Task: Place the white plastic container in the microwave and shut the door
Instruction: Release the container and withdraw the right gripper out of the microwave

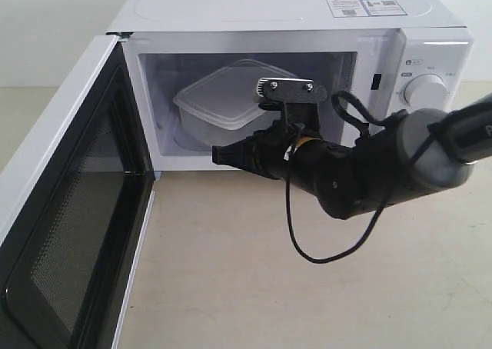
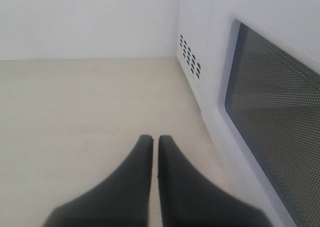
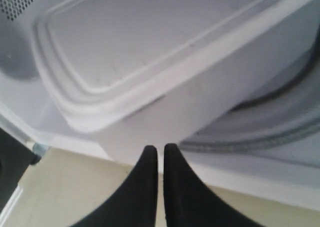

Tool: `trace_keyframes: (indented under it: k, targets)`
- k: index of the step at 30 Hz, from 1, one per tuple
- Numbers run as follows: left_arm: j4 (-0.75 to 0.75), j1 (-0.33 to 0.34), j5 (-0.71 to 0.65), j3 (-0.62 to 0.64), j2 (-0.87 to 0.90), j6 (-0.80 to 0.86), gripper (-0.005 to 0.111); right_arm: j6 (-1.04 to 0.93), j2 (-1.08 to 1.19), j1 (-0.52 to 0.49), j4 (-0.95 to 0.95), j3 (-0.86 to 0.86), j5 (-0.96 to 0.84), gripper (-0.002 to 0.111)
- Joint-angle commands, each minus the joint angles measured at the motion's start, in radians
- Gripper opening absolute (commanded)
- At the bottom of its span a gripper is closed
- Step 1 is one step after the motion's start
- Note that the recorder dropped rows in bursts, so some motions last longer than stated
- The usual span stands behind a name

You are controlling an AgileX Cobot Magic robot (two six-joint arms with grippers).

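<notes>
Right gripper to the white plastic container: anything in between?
Nothing. In the right wrist view the right gripper sits just before the white plastic container, with no object between them; contact is unclear.

Smooth, seemingly plastic translucent container (image 1: 219, 95)

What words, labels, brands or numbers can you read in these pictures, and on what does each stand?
Sticker on top of the microwave: printed, too small to read.
Small mark above the knob: blurred, unreadable.
Wrist views: no text.
</notes>
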State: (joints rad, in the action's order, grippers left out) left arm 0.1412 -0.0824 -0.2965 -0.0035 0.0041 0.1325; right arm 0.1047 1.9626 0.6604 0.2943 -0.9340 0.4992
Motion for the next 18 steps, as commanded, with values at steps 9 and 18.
trace_keyframes:
  k: [9,18]
  targets:
    - [0.008,0.002,0.001,0.003,-0.004,-0.009,0.004,0.011,0.089,0.0,-0.019,-0.214,-0.058,0.0]
    - [0.008,0.002,0.001,0.003,-0.004,-0.009,0.004,-0.066,-0.008,0.0,-0.019,-0.144,-0.272,0.0]
